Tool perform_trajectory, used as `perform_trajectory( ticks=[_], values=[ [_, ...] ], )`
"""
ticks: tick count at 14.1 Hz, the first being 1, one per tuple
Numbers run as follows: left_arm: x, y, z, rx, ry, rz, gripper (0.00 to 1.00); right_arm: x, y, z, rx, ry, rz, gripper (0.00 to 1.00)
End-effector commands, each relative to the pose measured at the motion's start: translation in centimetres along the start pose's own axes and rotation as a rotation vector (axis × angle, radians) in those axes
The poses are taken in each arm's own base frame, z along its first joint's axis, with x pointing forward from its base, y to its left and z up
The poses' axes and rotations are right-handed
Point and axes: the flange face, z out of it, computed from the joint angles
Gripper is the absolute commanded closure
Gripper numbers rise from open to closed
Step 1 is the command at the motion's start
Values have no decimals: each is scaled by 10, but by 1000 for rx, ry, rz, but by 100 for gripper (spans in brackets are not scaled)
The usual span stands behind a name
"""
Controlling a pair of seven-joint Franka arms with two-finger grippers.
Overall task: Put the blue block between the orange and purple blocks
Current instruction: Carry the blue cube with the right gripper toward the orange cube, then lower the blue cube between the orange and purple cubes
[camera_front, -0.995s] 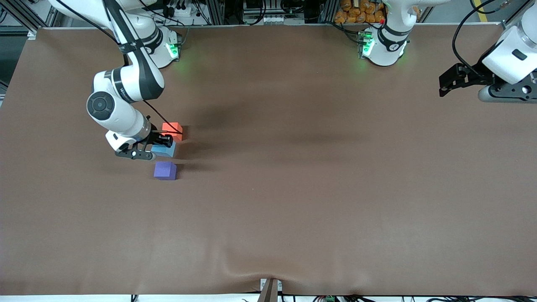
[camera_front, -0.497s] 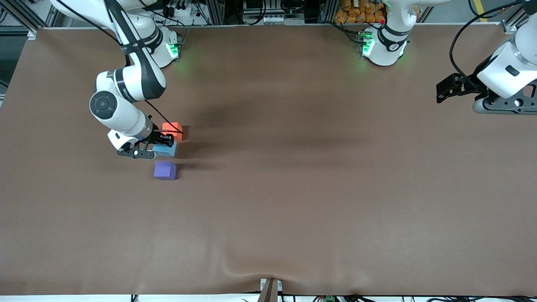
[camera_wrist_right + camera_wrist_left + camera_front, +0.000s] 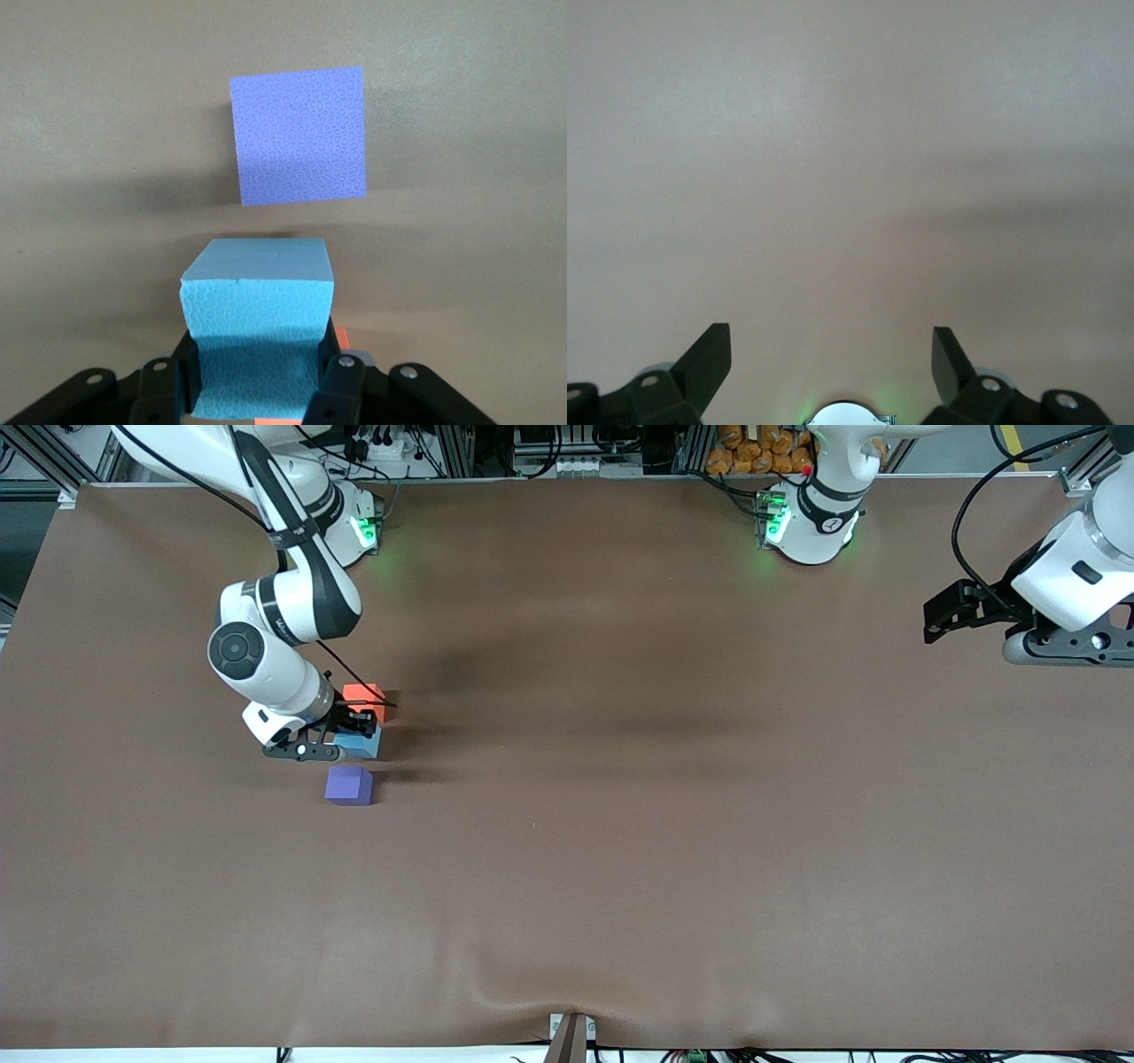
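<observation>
My right gripper point(image 3: 353, 729) is shut on the blue block point(image 3: 365, 746), holding it low over the table in the gap between the orange block point(image 3: 361, 691) and the purple block point(image 3: 348, 786). In the right wrist view the fingers of my right gripper point(image 3: 257, 372) flank the blue block point(image 3: 257, 301) on both sides. The purple block point(image 3: 299, 135) lies apart from it, and only a sliver of the orange block point(image 3: 341, 337) shows. My left gripper point(image 3: 941, 613) is open and empty in the air over the left arm's end of the table, where it waits. The left wrist view shows my left gripper point(image 3: 828, 354) over bare cloth.
A brown cloth point(image 3: 620, 824) covers the whole table. Both arm bases point(image 3: 811, 522) stand along the edge farthest from the front camera. The cloth bulges a little at the near edge point(image 3: 567, 1010).
My right gripper has lowered the blue block a little, staying between the orange and purple blocks. The left arm has shifted slightly.
</observation>
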Motion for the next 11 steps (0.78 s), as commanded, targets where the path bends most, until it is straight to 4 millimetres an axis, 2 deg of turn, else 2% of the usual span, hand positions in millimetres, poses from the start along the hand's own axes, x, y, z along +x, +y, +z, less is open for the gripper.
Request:
perform_trajectory(
  ticks=[1, 3, 5, 8, 11],
  values=[
    [-1, -2, -6, -17, -2, 1, 0, -4, 3, 7, 0, 9, -24, 100],
    [-1, -2, -6, -17, 1, 1, 0, -2, 7, 8, -1, 17, -22, 100],
    [2, -3, -7, -8, 23, 1, 0, -4, 11, 19, -1, 25, -36, 100],
    [5, -1, -9, -8, 52, 13, 0, -3, 36, 29, 3, 42, -54, 100],
    [5, 0, -9, -17, 53, 14, 0, -2, 37, 34, 4, 41, -48, 100]
  ],
)
